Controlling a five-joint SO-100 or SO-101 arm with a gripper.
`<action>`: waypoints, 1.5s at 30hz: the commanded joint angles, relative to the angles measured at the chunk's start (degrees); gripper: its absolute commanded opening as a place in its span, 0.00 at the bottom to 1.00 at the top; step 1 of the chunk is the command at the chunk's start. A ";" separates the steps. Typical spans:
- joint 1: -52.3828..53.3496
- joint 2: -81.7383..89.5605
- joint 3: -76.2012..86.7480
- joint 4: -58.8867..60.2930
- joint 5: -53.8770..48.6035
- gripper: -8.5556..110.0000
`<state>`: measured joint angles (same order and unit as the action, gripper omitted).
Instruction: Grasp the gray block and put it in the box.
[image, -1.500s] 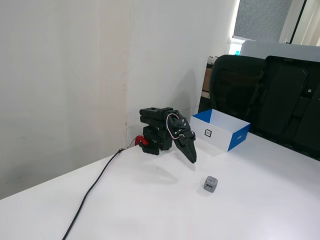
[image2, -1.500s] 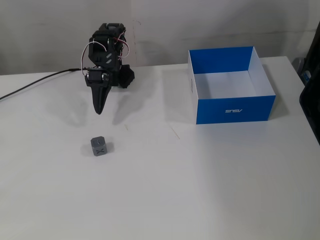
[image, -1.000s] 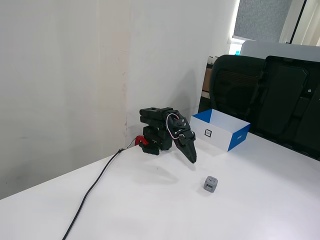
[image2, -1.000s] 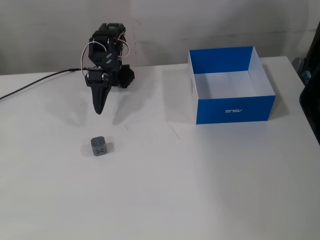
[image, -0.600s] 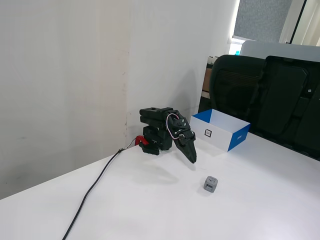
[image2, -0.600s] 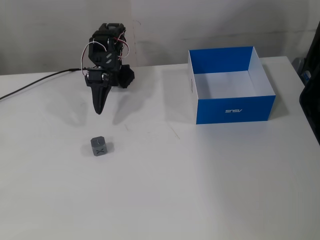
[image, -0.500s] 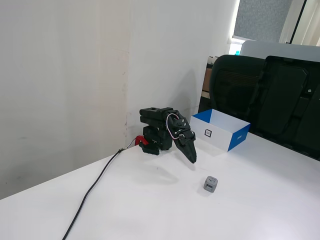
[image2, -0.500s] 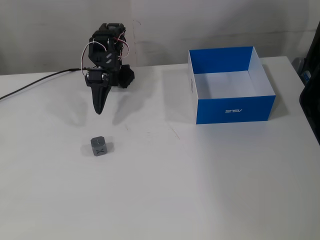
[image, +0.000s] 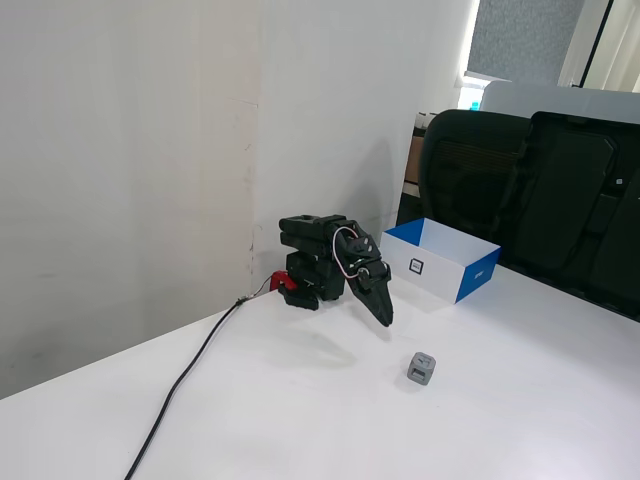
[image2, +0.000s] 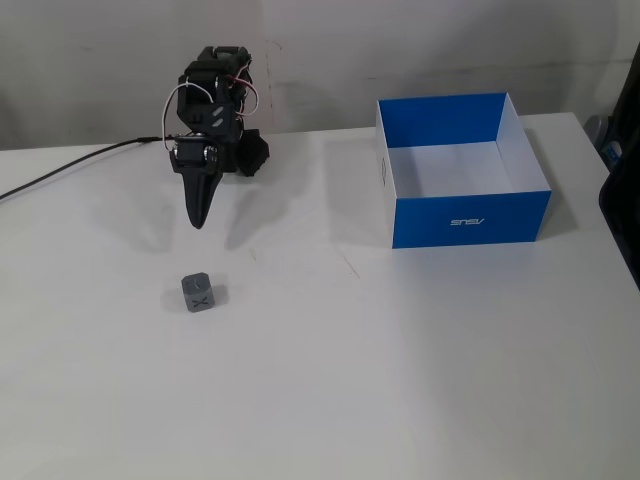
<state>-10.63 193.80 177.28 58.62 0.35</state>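
1. Nothing has moved since earlier: gripper (image2: 199, 222) folded, fingers pressed together, empty.
2. Arm's base joints hide behind its folded body.
3. Gray block (image2: 199, 293) lies on the table (image2: 400, 380), nearer than the fingertips, well left of the box (image2: 470, 218).

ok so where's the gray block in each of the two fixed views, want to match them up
In a fixed view from the side: the gray block sits right of centre, low in the picture, below and right of the gripper.
In a fixed view from the front: the gray block sits left of centre, straight below the gripper.
Shared landmark: the box, upper right of the block in both fixed views.
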 joint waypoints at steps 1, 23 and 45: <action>-0.44 0.70 3.69 0.18 0.18 0.07; 2.20 0.70 3.69 0.18 -0.53 0.07; 4.48 0.26 -5.89 9.40 -12.66 0.08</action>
<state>-6.86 193.80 173.41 67.50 -11.69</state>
